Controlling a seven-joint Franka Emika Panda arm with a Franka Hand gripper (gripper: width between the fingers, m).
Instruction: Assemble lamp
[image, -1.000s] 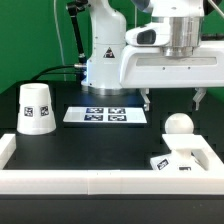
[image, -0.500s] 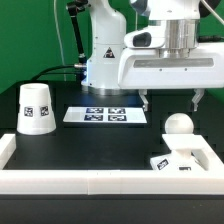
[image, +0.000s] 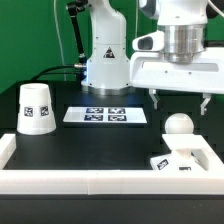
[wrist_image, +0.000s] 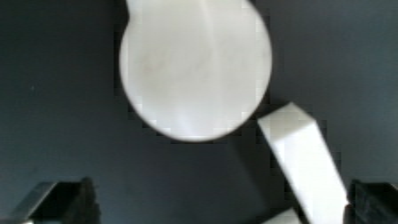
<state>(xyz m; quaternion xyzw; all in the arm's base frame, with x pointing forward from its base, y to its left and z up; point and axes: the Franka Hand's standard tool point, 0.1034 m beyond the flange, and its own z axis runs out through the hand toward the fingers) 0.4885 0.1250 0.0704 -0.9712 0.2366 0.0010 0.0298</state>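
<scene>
On the exterior view's right, gripper (image: 180, 101): fingers spread wide apart, holding nothing.
Bulb (image: 179, 125): on the black table (image: 100, 150), just below the gripper and between the lines of its fingers, touching neither.
Base (image: 172, 161): close beside the bulb, lower than the gripper.
Shade (image: 36, 108): upright, well apart on the exterior view's left.

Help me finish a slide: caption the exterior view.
Open gripper hovers above the bulb; the shade stands at the exterior view's left, beside the marker board.
</scene>
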